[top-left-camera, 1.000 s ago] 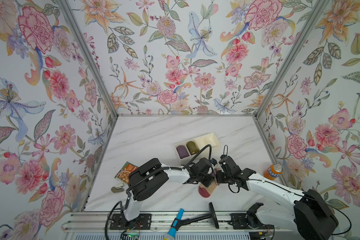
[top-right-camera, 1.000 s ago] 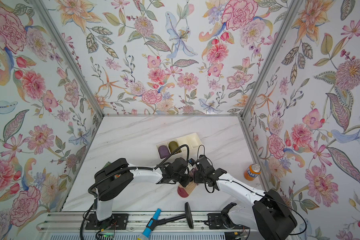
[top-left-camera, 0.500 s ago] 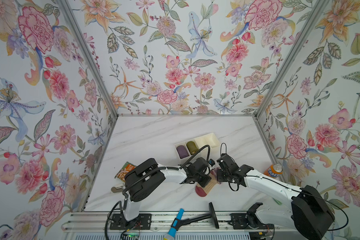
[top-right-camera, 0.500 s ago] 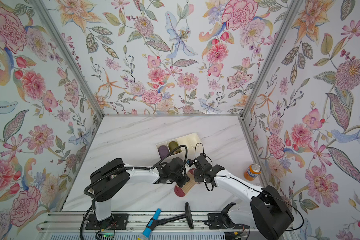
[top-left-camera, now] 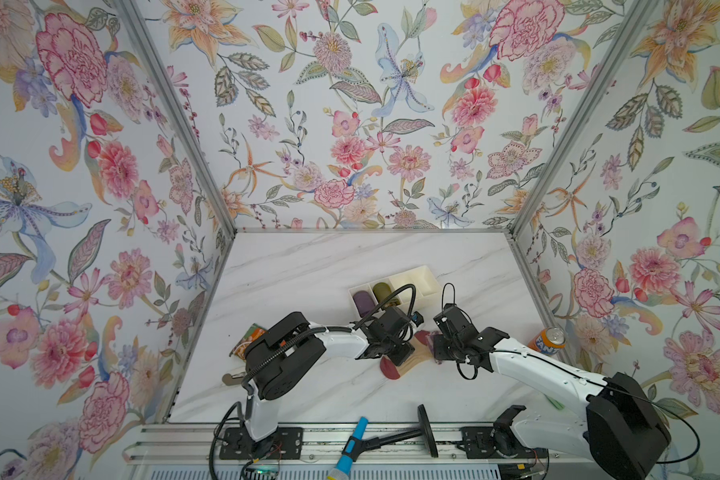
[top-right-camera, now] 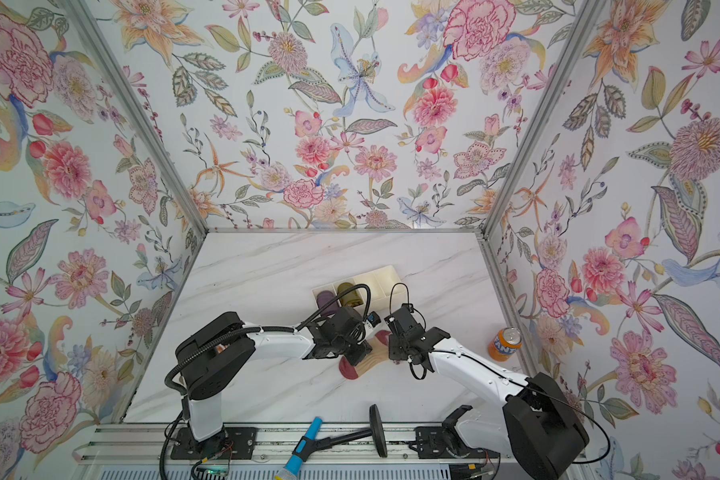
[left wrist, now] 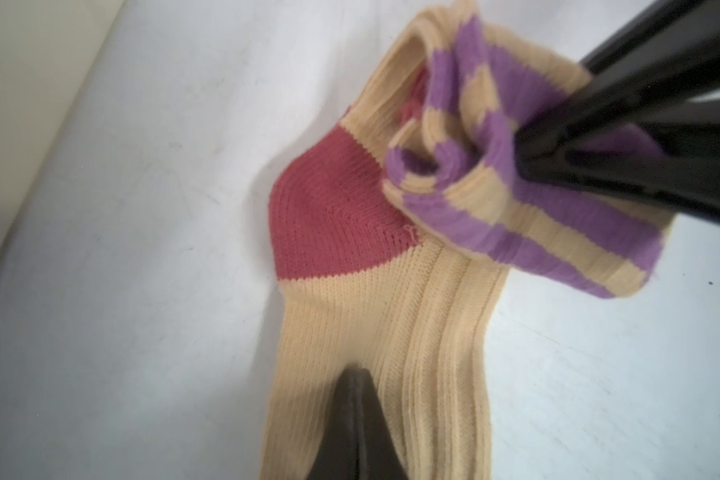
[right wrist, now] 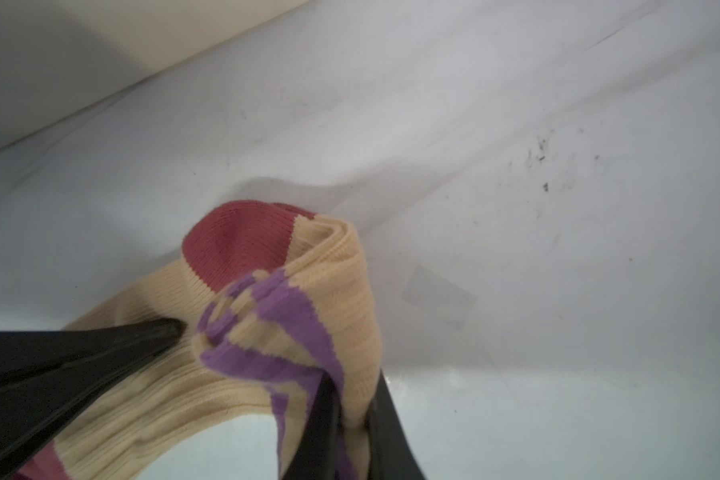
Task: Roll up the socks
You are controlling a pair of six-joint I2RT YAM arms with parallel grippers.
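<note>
The socks (left wrist: 375, 316) are peach ribbed knit with a maroon heel and purple stripes, and they lie stacked on the white marble table (top-left-camera: 308, 291). Both top views show them between the two arms, at socks (top-left-camera: 414, 362) and socks (top-right-camera: 371, 360). My left gripper (left wrist: 356, 374) is shut, its tip pressing on the foot part. My right gripper (right wrist: 350, 386) is shut on the striped cuff end, which is curled over into a loose roll toward the heel. In a top view the left gripper (top-left-camera: 404, 356) and right gripper (top-left-camera: 438, 353) stand close together over the socks.
A cream divider tray (top-left-camera: 427, 276) stands just behind the arms, holding a purple sock roll (top-left-camera: 362, 301) and an olive sock roll (top-left-camera: 381, 291). An orange soda can (top-left-camera: 547, 340) stands at the right wall. A snack packet (top-left-camera: 248, 336) lies at the left.
Both grippers and the socks have shifted slightly to the left. Both grippers have stayed shut.
</note>
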